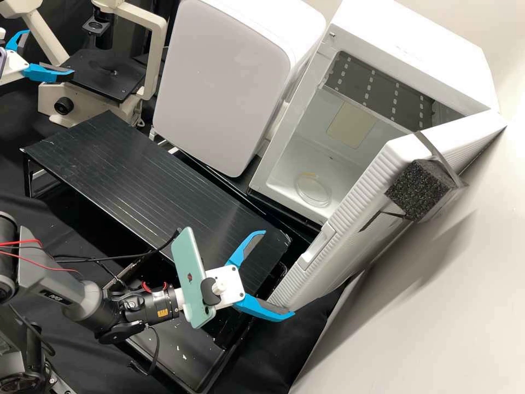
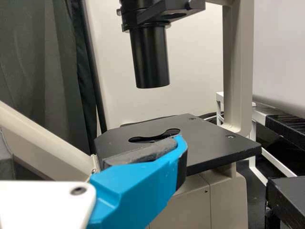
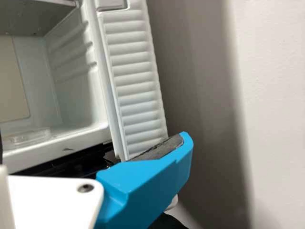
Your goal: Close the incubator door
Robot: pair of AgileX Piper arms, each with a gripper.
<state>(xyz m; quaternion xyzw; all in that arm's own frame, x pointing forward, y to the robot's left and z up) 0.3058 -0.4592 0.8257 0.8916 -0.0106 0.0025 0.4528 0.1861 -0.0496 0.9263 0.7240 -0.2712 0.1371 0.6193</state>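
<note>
Well, the big white door with bumpy ridges (image 1: pixel 350 219) is wide open, swung out from the boxy white incubator (image 1: pixel 426 54). From where I stand, its low end is just beside the right gripper, white with two bright blue fingers (image 1: pixel 279 273). Those fingers are spread wide apart, with nothing pinched between them. One blue tip is right by the door's bottom corner, but I can't tell if it touches. The rough black foam block (image 1: pixel 415 191) is taped high on the door, well apart from the gripper.

The dark grey right arm (image 1: pixel 87 301) comes in from the side, bends at its joints and points at the door's low end. A mint green phone (image 1: pixel 188 273) sits on its wrist. Over by the cream microscope with a flat black stage (image 1: pixel 104 74), the left gripper, also white and blue (image 1: pixel 50 52), has its fingers wide apart too.
</note>
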